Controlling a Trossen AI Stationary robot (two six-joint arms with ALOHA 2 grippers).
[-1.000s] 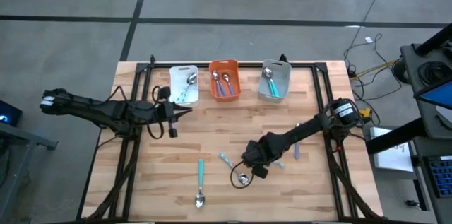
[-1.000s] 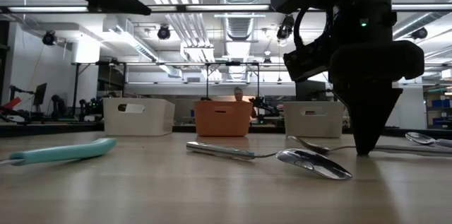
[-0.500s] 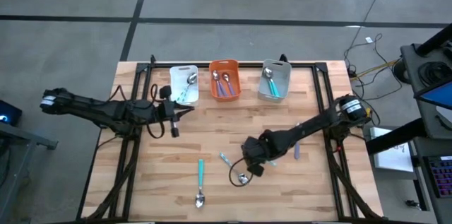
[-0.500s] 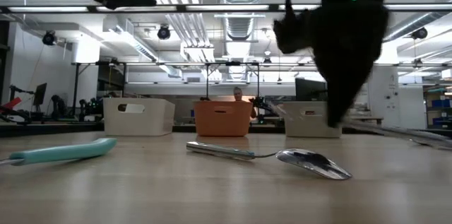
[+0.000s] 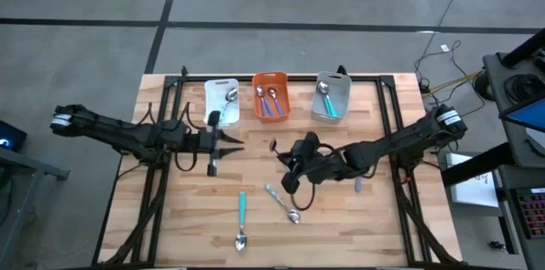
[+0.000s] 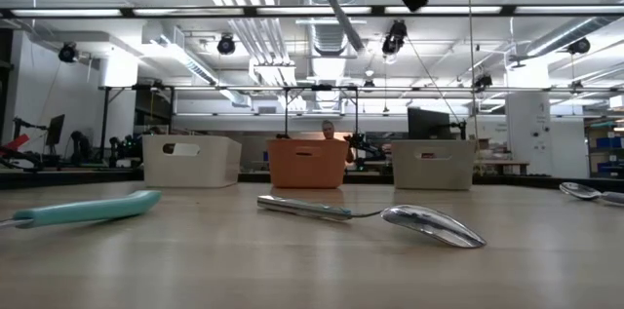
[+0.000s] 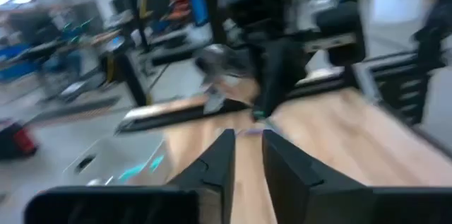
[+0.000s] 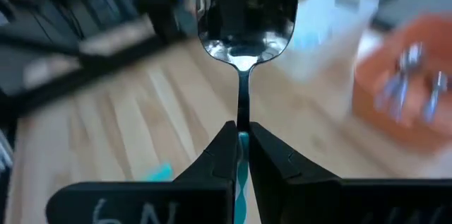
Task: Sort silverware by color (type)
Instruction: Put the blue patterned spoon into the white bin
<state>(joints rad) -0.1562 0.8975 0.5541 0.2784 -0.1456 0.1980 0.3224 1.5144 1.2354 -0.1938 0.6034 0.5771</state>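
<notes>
My left gripper [image 5: 232,143] hovered above the table [image 5: 170,219] just in front of the white bin [image 5: 221,100], its fingers [image 7: 219,160] a narrow gap apart and holding nothing; on the boards toward the front lay a teal-handled spoon [image 5: 242,217], and beside it a second spoon [image 5: 282,203] with its bowl [image 6: 432,224] resting on the wood; the orange bin [image 5: 271,95] held purple-handled spoons, the grey bin [image 5: 332,96] teal ones; my right gripper [image 5: 288,157], raised over mid-table, was clamped on the teal handle of a spoon [image 8: 244,22], bowl pointing forward.
</notes>
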